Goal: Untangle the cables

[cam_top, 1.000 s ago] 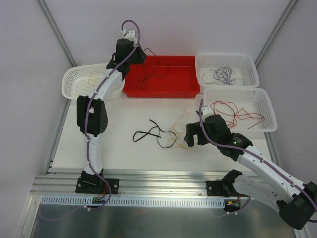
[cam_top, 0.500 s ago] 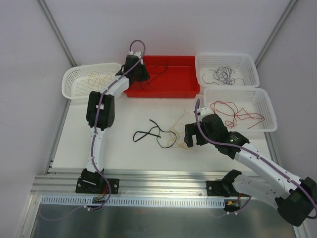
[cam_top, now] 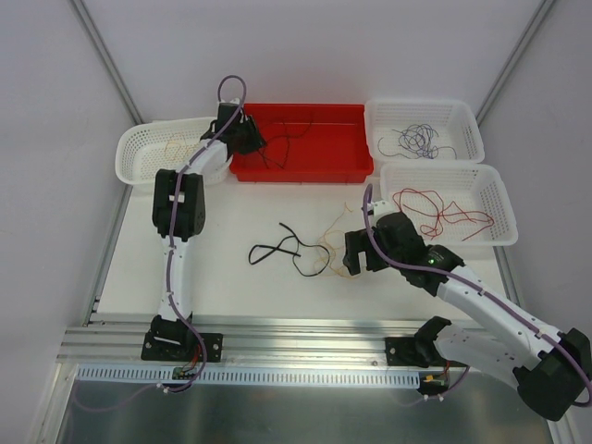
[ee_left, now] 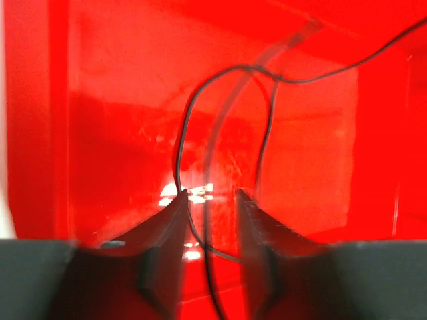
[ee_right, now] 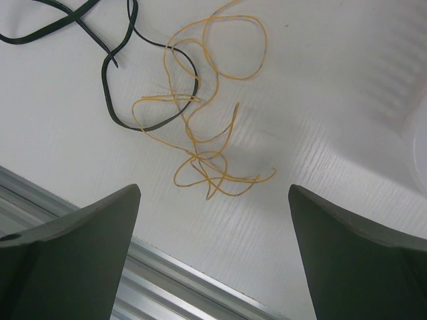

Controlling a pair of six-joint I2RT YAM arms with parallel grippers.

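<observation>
Left wrist view: the black cable (ee_left: 183, 133) loops up from between the fingers of my left claw (ee_left: 210, 200). Its jaws are cracked open a little and not pinching, so I reckon I'm dropping it into the red bin (ee_left: 100, 133) right below. The yellow cable (ee_right: 200, 133) lies just ahead of my right claw (ee_right: 213, 190), which is wide open and empty, lined up for the next grab. A second ago the left claw was higher and clamped; the right has barely moved.

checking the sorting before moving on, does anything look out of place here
Yes: a black cable and a yellow cable lie loose on the table, looped across each other and not yet separated. Nothing looks spilled or damaged.
</observation>
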